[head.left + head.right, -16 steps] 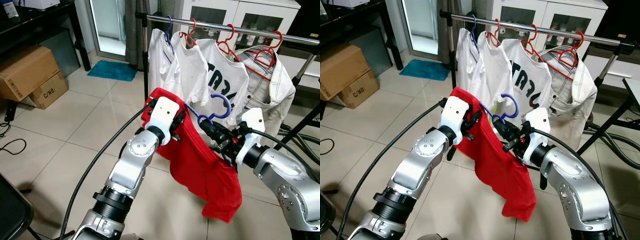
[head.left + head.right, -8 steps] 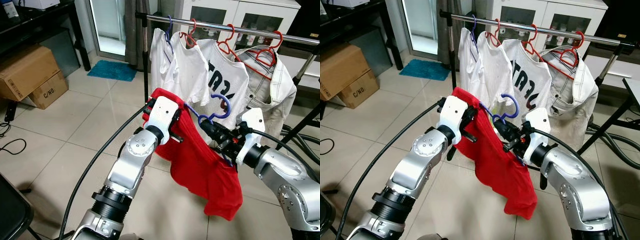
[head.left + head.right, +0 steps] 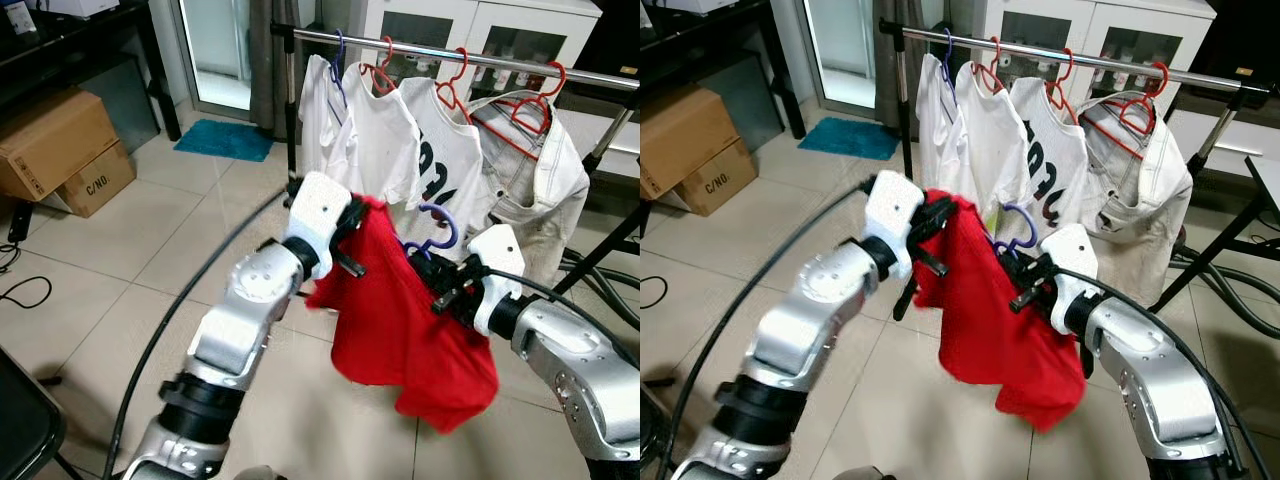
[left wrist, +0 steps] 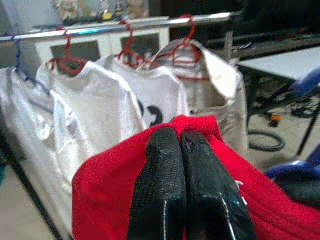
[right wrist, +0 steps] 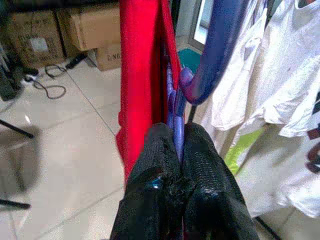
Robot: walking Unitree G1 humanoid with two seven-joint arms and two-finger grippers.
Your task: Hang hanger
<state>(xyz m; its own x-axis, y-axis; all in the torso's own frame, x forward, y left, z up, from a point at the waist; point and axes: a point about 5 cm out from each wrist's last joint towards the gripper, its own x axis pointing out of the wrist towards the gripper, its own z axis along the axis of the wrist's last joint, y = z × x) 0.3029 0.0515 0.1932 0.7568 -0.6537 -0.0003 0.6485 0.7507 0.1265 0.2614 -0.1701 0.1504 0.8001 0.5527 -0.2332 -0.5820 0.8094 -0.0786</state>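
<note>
To do this step well, lift the hook above the rail (image 3: 450,52) and drop it into a gap, maybe at the rail's left end, keeping the shirt (image 3: 400,310) from slipping. The left end effector (image 4: 187,185) pinches the red shirt at its top left corner, fingers squeezed tight together. The blue hanger (image 3: 432,228) sits inside the shirt, below the rail and near the white shirts (image 3: 400,150). The right end effector (image 5: 177,150) is clamped on the hanger just under its hook.
</note>
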